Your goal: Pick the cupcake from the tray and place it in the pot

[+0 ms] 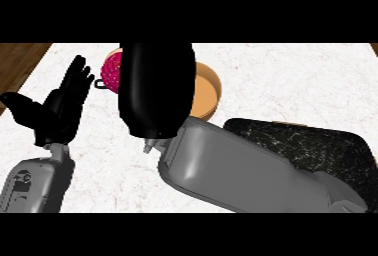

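The right hand (155, 90) reaches over the pot (207, 92), its back hiding the fingers, so I cannot tell whether it grasps anything. A pink cupcake (111, 72) shows just beside it at the pot's handle. The left hand (55, 107) rests open, fingers up. The dark tray (325, 145) lies on the white table (295, 80).

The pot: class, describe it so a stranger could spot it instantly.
Start at the white marble counter and look to its far middle, beyond the dark speckled tray. There sits the pot, partly hidden by the right hand. It alone is round and tan-orange.
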You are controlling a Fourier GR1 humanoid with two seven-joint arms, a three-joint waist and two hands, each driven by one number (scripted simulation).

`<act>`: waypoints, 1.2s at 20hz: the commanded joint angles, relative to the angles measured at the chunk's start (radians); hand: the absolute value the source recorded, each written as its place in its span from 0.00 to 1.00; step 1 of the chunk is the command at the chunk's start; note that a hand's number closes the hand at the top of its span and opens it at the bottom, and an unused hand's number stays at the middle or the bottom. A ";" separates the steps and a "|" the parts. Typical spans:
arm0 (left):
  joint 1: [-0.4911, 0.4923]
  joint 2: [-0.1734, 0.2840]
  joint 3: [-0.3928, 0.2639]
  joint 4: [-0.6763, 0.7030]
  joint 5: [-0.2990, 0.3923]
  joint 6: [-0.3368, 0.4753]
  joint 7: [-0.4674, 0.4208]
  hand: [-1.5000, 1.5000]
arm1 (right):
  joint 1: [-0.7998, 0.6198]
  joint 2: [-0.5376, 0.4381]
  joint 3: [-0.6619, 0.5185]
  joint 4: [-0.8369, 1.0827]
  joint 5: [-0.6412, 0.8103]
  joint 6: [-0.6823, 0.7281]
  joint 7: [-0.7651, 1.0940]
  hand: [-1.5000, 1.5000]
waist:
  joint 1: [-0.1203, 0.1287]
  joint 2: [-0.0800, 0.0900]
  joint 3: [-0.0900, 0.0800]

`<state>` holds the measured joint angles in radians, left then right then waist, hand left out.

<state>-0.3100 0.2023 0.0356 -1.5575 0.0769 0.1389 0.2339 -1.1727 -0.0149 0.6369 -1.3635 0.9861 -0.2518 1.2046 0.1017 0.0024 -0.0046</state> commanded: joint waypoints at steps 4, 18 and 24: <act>0.024 0.022 0.042 0.003 0.035 -0.028 -0.029 0.50 | -0.010 0.014 -0.066 0.094 -0.021 -0.252 0.168 1.00 | -0.011 0.009 0.002; 0.037 -0.004 0.026 -0.006 -0.008 0.016 -0.017 0.50 | -0.036 0.014 -0.001 0.574 0.049 -0.196 0.069 1.00 | -0.046 0.011 0.003; 0.059 0.003 0.019 -0.041 0.008 -0.013 -0.019 0.50 | 0.053 0.014 -0.113 0.612 -0.100 -0.325 0.004 0.00 | -0.022 0.019 0.004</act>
<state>-0.2660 0.2084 0.0611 -1.5994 0.0831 0.1373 0.2266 -1.1669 -0.0105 0.5685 -0.7845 0.9602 -0.4366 1.1003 0.0672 0.0145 -0.0009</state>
